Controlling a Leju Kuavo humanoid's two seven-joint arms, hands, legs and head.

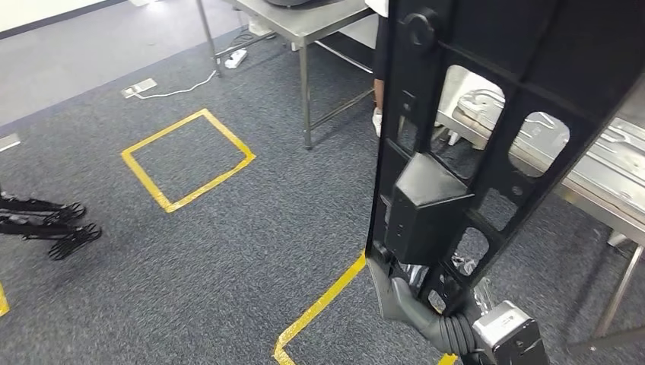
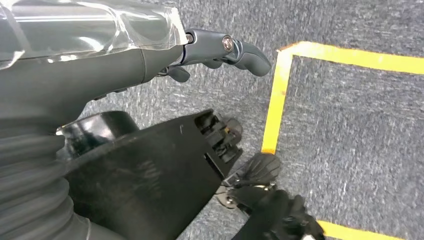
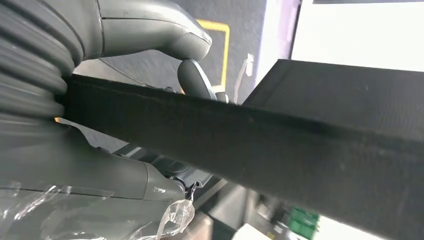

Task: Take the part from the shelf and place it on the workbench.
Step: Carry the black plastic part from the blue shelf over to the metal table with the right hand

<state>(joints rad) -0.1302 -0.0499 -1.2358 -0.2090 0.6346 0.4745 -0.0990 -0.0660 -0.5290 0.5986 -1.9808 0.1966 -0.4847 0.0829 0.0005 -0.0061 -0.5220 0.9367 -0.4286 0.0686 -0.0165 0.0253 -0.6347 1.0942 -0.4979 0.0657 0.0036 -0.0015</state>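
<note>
A long black plastic part [image 1: 494,129] with cut-out windows and a boxy block on it stands upright at the right of the head view. My right hand [image 1: 414,300] grips its lower end from below; in the right wrist view the grey thumb [image 3: 150,30] and a finger [image 3: 195,80] clamp the part's edge [image 3: 300,150]. The workbench [image 1: 608,213], a metal table, stands behind the part at the right. My left hand [image 2: 220,50] hangs over the carpet, holding nothing, with thumb and fingers apart.
Silvery pressed metal sheets [image 1: 487,106] lie on the workbench. A second metal table [image 1: 304,23] stands at the back, a person's shoe [image 1: 377,118] beside it. Yellow tape marks a square [image 1: 186,160] and a line [image 1: 319,304] on the carpet. Black ribbed pieces [image 1: 53,228] lie far left.
</note>
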